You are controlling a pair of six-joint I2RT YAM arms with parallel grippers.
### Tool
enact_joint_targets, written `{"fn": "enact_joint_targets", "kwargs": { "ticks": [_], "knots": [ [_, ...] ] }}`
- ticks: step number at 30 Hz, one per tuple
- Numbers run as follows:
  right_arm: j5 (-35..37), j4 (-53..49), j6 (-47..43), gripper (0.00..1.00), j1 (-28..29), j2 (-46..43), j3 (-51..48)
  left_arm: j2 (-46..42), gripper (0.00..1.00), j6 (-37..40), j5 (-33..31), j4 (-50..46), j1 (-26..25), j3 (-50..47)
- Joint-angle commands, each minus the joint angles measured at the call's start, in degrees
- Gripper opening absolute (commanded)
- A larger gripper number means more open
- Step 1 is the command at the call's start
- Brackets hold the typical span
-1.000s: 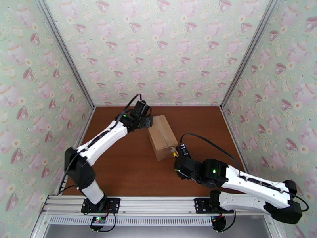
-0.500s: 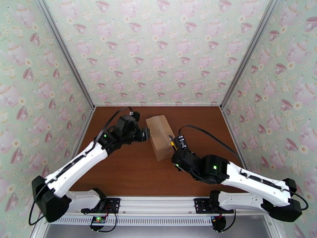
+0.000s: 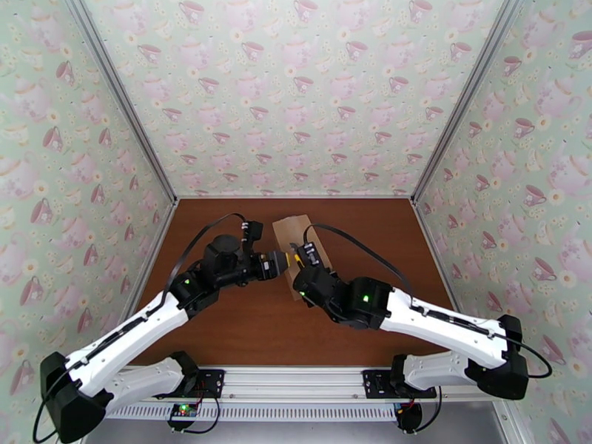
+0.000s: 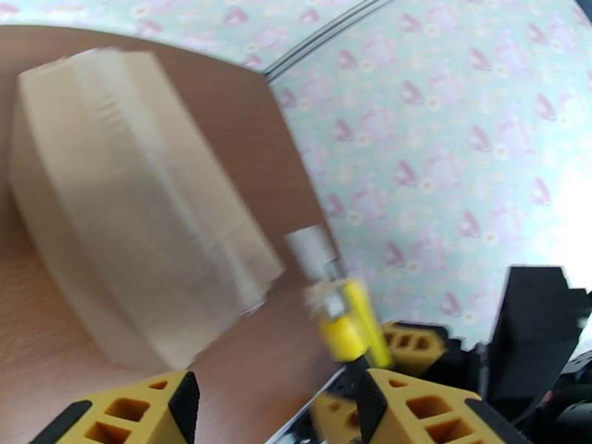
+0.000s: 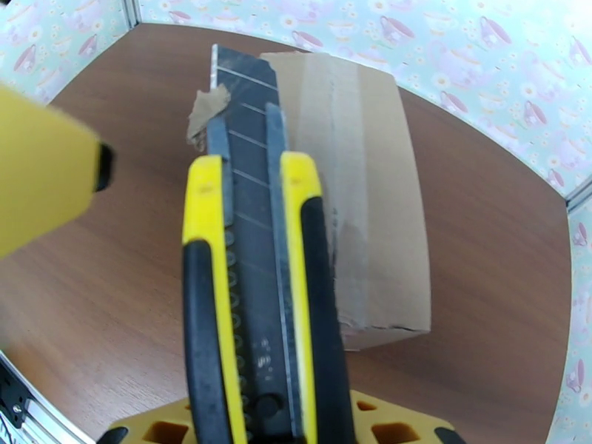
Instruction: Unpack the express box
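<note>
Now the plain brown cardboard express box (image 3: 292, 232) is sitting near the counter's (image 3: 222, 327) far edge.
Right tool (image 5: 259, 417) is clenching a yellow-black utility knife (image 5: 251, 290) for slitting; left tool (image 4: 274, 408) is hovering released alongside.

The express box (image 5: 370, 179) is plain pale brown cardboard; the bench (image 3: 385, 246) under it is reddish-brown wood grain. Walls (image 3: 296, 90) behind the box are mint green with pink teapots and cups. The knife (image 5: 251, 305) by the box is yellow and black, its blade dark grey.
</note>
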Motion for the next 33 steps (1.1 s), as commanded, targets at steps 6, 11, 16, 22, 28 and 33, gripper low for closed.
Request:
{"fn": "enact_joint_targets", "kwargs": {
  "ticks": [6, 11, 16, 22, 28, 33],
  "knots": [
    [-1.0, 2.0, -0.9, 0.00, -0.1, 0.6, 2.6, 4.5, 0.60, -2.0, 4.4, 8.0, -0.2, 0.6],
    [-1.1, 2.4, -1.1, 0.00, -0.2, 0.6, 2.7, 6.3, 0.57, -2.5, 4.6, 9.6, -0.2, 1.0],
    [-1.7, 2.8, -1.1, 0.00, -0.2, 0.6, 2.5, 7.6, 0.53, -2.7, 4.3, 11.1, -0.3, 1.3],
    [-2.0, 3.1, -0.8, 0.00, -0.2, 0.6, 2.3, 10.0, 0.45, -3.2, 6.0, 11.8, -0.2, 2.4],
    [-2.4, 3.4, -1.1, 0.00, -0.2, 1.1, 2.3, 10.8, 0.42, -3.4, 6.5, 12.3, -0.2, 3.0],
    [-2.5, 3.5, -1.3, 0.00, -0.2, 1.6, 2.7, 11.6, 0.42, -3.4, 7.2, 12.3, -0.2, 3.1]
  ]
}}
